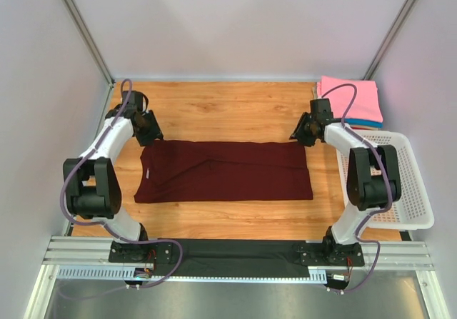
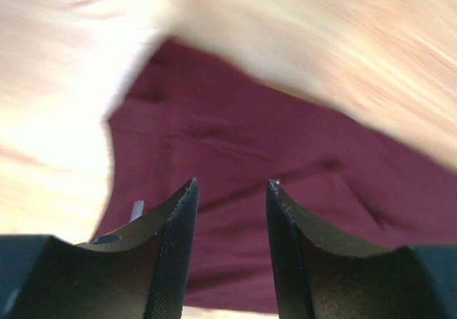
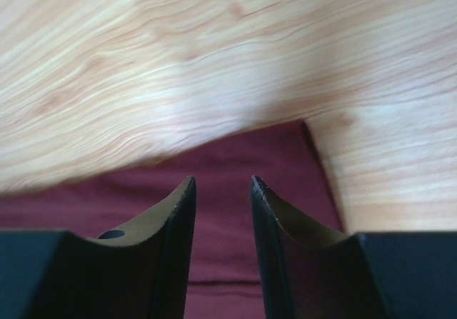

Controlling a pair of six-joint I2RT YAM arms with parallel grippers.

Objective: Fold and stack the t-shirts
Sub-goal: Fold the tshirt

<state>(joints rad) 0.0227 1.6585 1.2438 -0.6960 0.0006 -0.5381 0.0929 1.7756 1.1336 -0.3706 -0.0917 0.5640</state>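
Fingers (image 2: 178, 219) of the left gripper (image 2: 232, 185) are released, with a clear gap and nothing between them. The right gripper (image 3: 221, 180) is also released and empty. Each one hangs just above a far corner of the maroon shirt (image 1: 225, 170), left over the neck end and right over the hem end. This shirt lies flat as a long band across the middle of the table (image 1: 228, 108), between the two arms. At the far right corner a pink shirt (image 1: 351, 98) sits folded on a blue shirt (image 1: 365, 123), well apart from the maroon one. A white basket (image 1: 418, 190) stands at the right edge, partly hidden behind the right arm. The table is light wood, and pale walls (image 1: 235, 19) close it on three sides.
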